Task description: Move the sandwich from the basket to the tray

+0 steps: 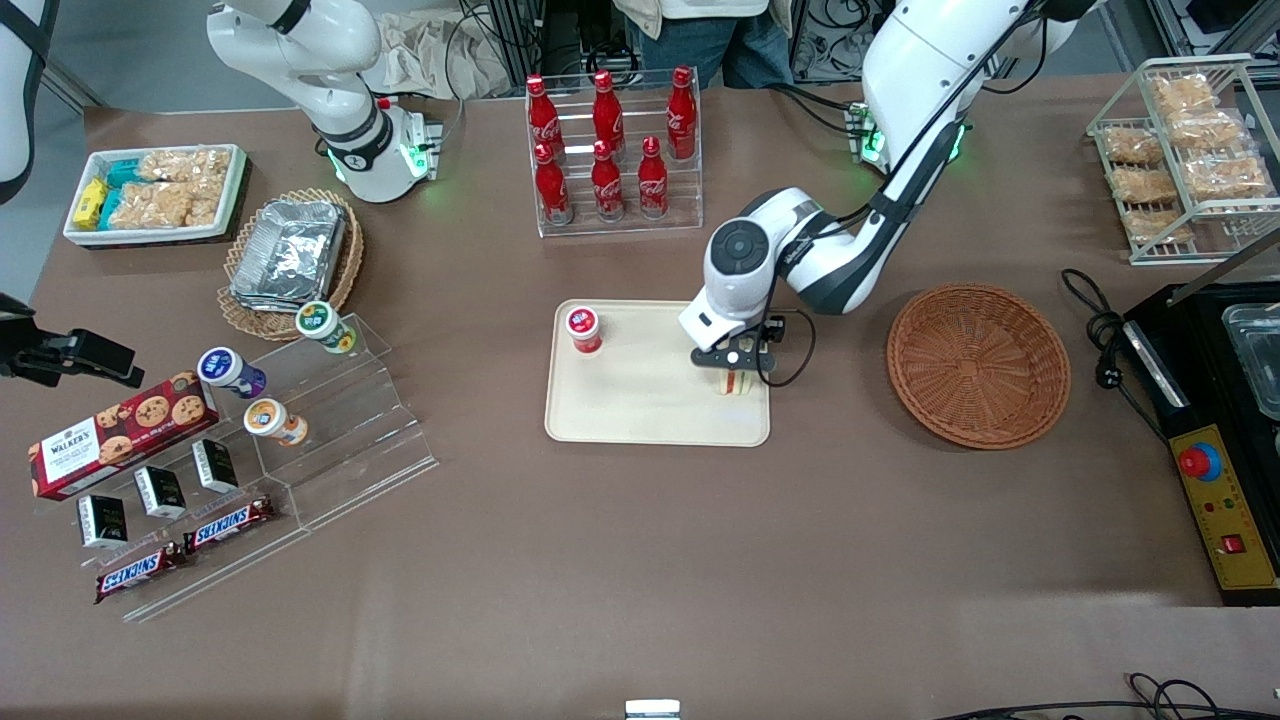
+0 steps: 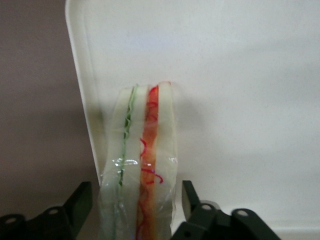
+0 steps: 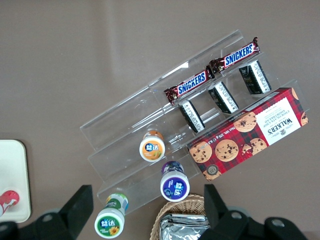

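The sandwich [image 1: 735, 384] stands on its edge on the beige tray [image 1: 640, 410], close to the tray rim at the working arm's end. In the left wrist view the sandwich [image 2: 145, 160] is wrapped in clear film, with green and orange-red filling lines, on the tray [image 2: 240, 100]. My left gripper [image 1: 737, 372] is right over it, open. Its fingers [image 2: 187, 192] stand on either side of the sandwich with a small gap on each side. The reddish-brown basket [image 1: 978, 365] lies toward the working arm's end and holds nothing.
A red-lidded cup [image 1: 583, 328] stands on the tray at its other end. A rack of cola bottles [image 1: 610, 150] stands farther from the camera. A black appliance [image 1: 1220, 440] is past the basket. An acrylic stand with snacks [image 1: 300, 440] lies toward the parked arm's end.
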You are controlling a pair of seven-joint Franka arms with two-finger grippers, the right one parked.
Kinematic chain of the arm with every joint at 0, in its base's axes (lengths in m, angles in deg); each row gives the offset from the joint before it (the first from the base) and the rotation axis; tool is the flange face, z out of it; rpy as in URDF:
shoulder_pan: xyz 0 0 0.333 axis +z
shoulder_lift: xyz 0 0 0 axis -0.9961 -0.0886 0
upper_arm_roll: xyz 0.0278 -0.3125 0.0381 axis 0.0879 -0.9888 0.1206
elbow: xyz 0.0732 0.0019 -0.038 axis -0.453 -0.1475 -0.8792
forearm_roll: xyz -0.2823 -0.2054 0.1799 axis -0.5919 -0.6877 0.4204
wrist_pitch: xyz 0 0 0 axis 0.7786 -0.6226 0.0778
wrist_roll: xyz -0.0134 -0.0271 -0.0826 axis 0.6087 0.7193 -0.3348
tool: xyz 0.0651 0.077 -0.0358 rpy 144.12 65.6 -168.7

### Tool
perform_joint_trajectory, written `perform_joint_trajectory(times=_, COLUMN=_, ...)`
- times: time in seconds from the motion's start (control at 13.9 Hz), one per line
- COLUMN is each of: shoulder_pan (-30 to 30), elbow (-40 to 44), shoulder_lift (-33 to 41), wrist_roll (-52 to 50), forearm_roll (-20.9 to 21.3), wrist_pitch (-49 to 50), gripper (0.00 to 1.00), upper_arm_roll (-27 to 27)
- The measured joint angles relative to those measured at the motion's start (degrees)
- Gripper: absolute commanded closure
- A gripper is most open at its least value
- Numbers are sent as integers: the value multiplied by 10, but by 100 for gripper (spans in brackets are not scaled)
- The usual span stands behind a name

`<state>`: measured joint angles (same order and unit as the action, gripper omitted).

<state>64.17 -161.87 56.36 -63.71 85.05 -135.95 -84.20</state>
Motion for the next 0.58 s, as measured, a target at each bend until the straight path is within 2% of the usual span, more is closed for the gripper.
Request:
perform_joint_trajectory(times=0.29, shoulder_pan=2, elbow=95, shoulder_lift=24, wrist_roll=-3, forearm_roll=-7, wrist_pitch=104, gripper=0, upper_arm_roll=-3)
perform_joint_trajectory(times=0.58, shoulder_pan=36, elbow=135, shoulder_lift=104, wrist_roll=-8, forearm_roll=-53, wrist_pitch=159, gripper=0, upper_arm_roll=0)
